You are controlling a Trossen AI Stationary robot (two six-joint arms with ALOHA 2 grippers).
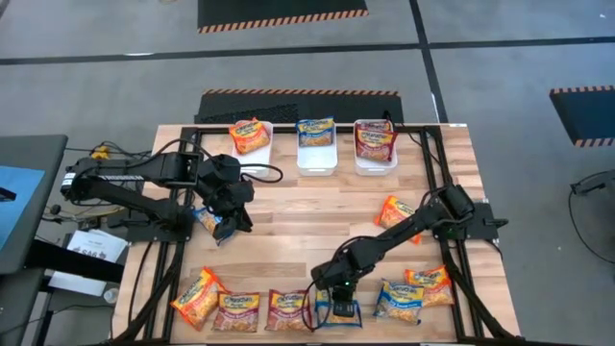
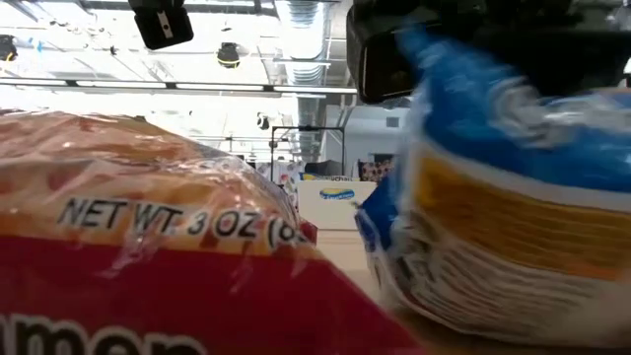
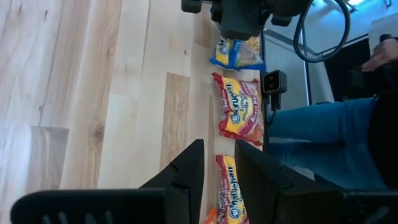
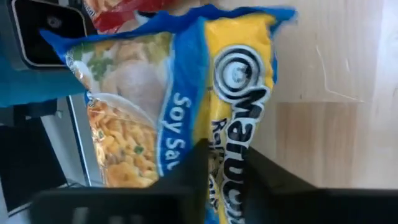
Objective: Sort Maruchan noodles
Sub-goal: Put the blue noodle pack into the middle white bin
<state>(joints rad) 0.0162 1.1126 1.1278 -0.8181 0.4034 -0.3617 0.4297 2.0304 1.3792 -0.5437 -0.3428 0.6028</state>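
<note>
My right gripper [image 1: 338,294] is at the near edge, closing on a blue-and-yellow noodle packet [image 1: 338,311], which fills the right wrist view [image 4: 155,93] and stands tilted in the low view [image 2: 493,207]. My left gripper [image 1: 229,211] hovers over the table's left middle, narrowly open and empty [image 3: 219,146]; a blue-and-orange packet [image 1: 209,224] lies flat just beside it. Three more packets [image 1: 237,309] lie flat in a row along the near edge, left of the blue-and-yellow one. A dark red one fills the low view's foreground [image 2: 148,256]. My right gripper is about to pinch the blue-and-yellow packet between its two fingers across the wrapper's printed face, near one end [image 4: 225,134]. The fingers come from above, pointing down. The packet is tilted below them [image 2: 493,207]; whether its lower end touches the table, I cannot tell.
Three white bins stand at the far edge, holding an orange [image 1: 250,136], a blue [image 1: 315,133] and a dark red packet [image 1: 375,140]. Loose packets lie at right middle [image 1: 396,211] and near right [image 1: 399,301] [image 1: 430,283]. A person's legs show beyond the near edge [image 3: 323,143].
</note>
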